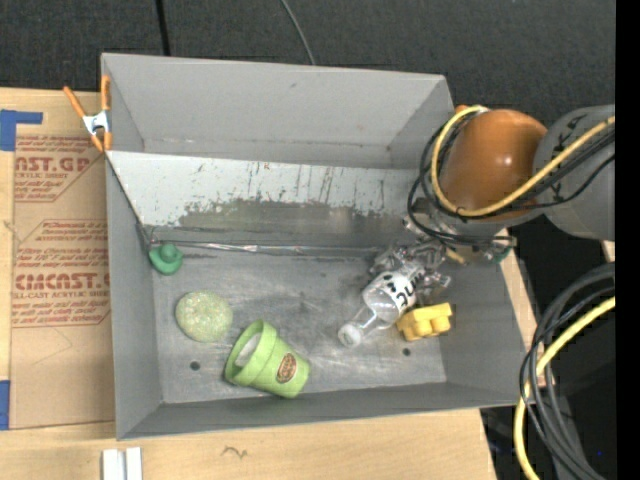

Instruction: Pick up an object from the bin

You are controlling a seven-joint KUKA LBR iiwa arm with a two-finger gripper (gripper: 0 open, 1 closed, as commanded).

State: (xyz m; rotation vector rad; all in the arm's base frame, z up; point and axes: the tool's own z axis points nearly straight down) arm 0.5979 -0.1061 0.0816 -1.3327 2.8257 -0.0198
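My gripper [422, 258] is low in the bin's right part, just under the arm's orange cover. Directly below it lies a small clear plastic bottle [383, 301] with a black and white label, on its side, its cap pointing to the lower left. The gripper's lower end meets the bottle's upper end in this view; I cannot tell whether it grips it. A small yellow block [425, 321] lies right beside the bottle, on its right.
A light green cup with a brown label [264, 361] lies on its side near the front wall. A pale green round pad [203, 316] and a small green knob [165, 259] lie at the left. The sloping right wall is close behind the gripper.
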